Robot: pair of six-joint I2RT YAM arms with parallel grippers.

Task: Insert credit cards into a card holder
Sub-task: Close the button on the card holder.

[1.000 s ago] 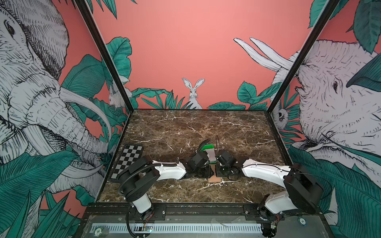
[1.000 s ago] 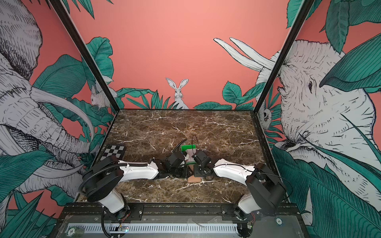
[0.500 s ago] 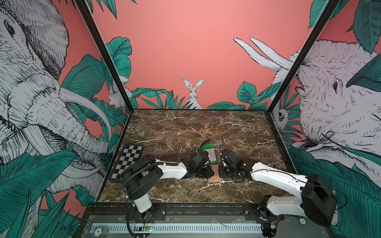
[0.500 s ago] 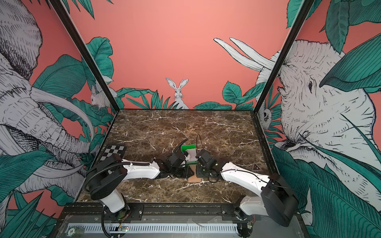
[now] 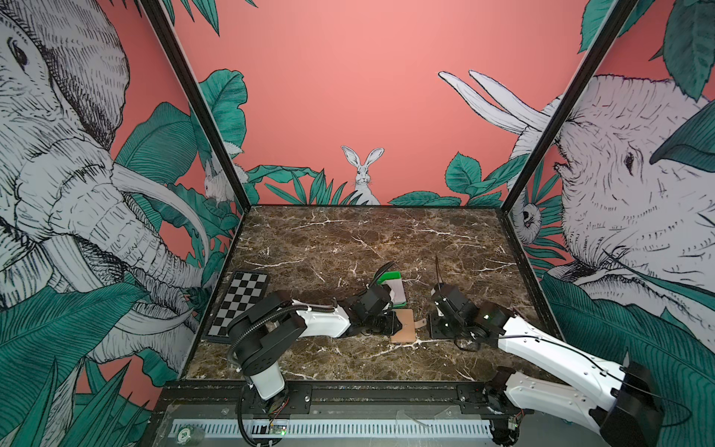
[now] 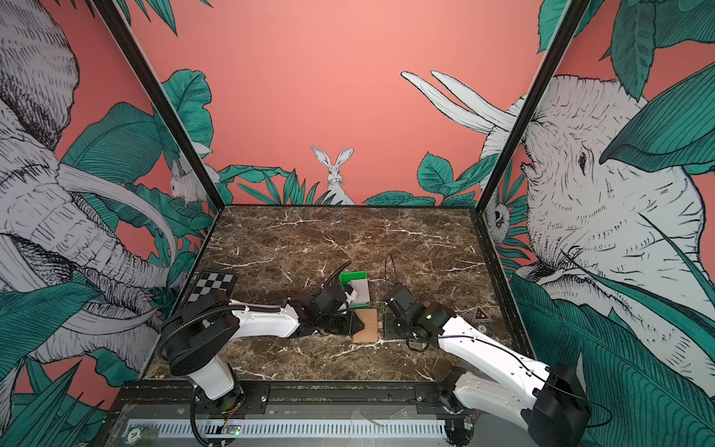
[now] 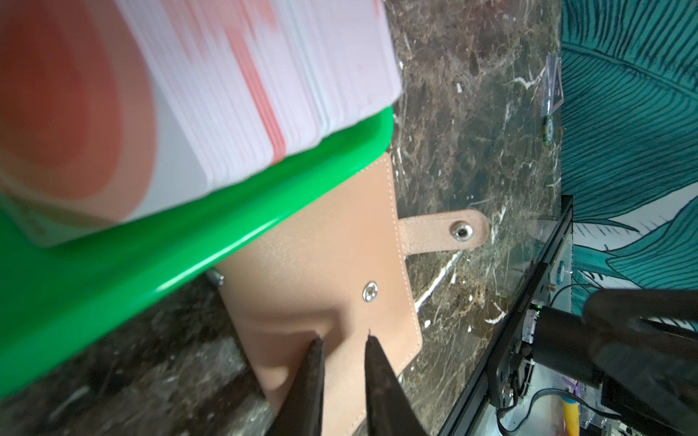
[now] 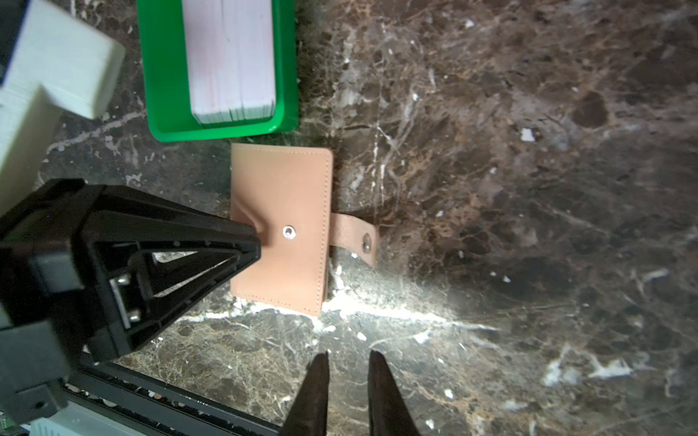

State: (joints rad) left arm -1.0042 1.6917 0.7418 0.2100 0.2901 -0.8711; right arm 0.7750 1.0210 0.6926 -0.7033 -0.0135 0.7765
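Marble (image 5: 348, 240): holder (image 8: 287, 188) closed.
My left claw (image 7: 342, 339), barely parted, pins it; right claw (image 8: 347, 356), ajar, empty, should lift strap (image 8: 355, 234) side.

One tan card holder (image 5: 404, 327) lies at lower centre in both top views. One green tray (image 5: 389, 277) stands just above it and holds a single stack of cards (image 5: 398, 292), too many and too thin to count. One checkerboard (image 5: 236, 298) sits at lower left. One warning sticker (image 6: 480, 314) sits at lower right. There are two robot arms: left arm (image 5: 321, 319) and right arm (image 5: 541, 346).
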